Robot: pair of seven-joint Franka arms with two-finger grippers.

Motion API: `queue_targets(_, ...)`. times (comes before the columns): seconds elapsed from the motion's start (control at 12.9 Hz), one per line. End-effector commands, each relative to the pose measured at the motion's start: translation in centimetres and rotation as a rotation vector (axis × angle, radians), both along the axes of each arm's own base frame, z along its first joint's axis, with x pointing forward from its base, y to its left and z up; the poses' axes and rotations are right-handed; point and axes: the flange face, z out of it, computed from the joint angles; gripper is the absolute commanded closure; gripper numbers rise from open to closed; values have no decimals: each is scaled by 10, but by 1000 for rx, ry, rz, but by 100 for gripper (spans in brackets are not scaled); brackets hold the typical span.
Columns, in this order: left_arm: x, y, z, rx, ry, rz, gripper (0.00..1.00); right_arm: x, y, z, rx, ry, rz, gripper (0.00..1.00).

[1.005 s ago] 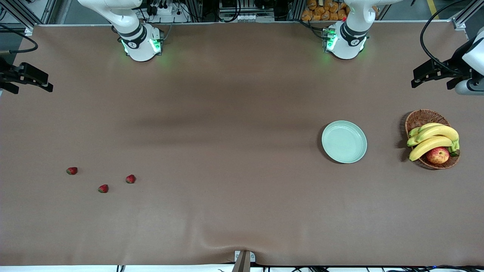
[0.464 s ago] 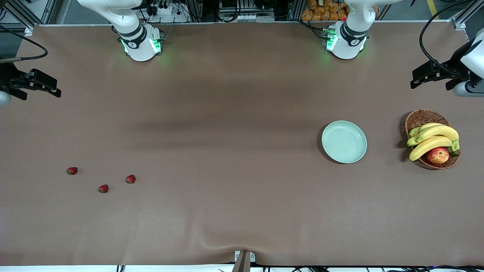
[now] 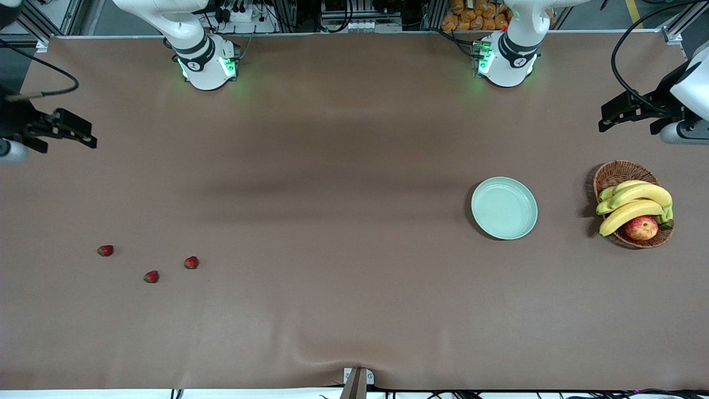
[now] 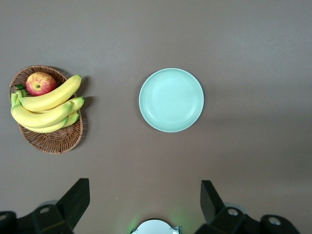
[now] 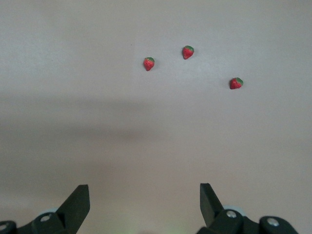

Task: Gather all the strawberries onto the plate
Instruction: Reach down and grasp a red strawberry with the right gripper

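Note:
Three strawberries lie on the brown table near the right arm's end, close to the front camera. They also show in the right wrist view. The mint-green plate sits empty toward the left arm's end and shows in the left wrist view. My right gripper is open and empty, high over the table edge at its end. My left gripper is open and empty, up over the table edge above the basket.
A brown wicker basket with bananas and a red-yellow apple stands beside the plate at the left arm's end. Bare brown table lies between the strawberries and the plate.
My right gripper has moved in over the table edge toward the strawberries. My left gripper has shifted slightly toward the plate. The strawberries and plate have not moved.

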Motion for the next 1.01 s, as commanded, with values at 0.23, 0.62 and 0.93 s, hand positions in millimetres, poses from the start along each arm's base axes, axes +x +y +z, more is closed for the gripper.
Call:
queue_targets(0.23, 2, -3, -7, -6, 6, 12, 0, 73, 37, -118, 0, 16, 39, 0)
queue_targets(0.62, 3, -6, -10, -6, 6, 6, 0, 126, 38, -241, -14, -26, 19, 0)
queue_targets(0.93, 4, -7, -9, -8, 3, 5, 0, 142, 3, -331, -33, -8, -119, 0)
